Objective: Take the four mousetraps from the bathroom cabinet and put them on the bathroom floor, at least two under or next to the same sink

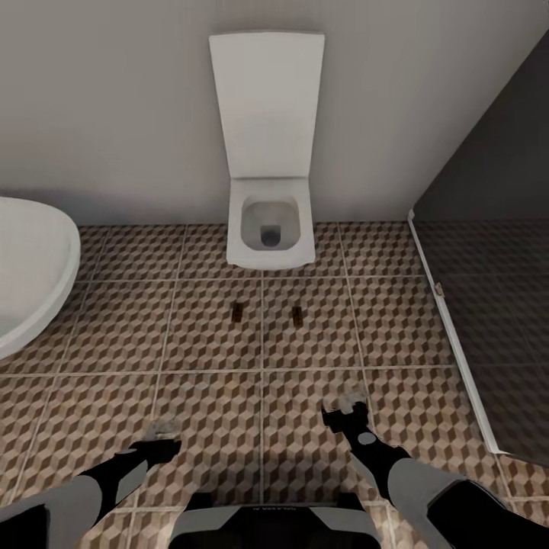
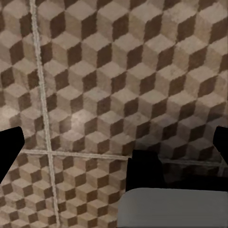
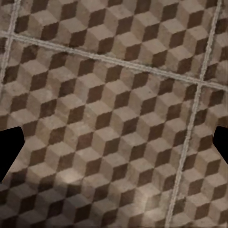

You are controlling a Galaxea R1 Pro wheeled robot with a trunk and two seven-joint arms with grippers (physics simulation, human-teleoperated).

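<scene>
Brown mousetraps (image 1: 238,311) (image 1: 296,316) lie on bathroom floor (image 1: 114,335) at 12 o'clock, before toilet (image 1: 268,229). Wrist views: bare tiles between wide-spread fingers. Left gripper (image 1: 162,438), right gripper (image 1: 343,412) empty.

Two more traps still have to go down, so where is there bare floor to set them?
Bare tile lies between the grippers, left and right, and the two mousetraps; also between the bathtub and the traps. It is tighter ahead of the toilet.
</scene>
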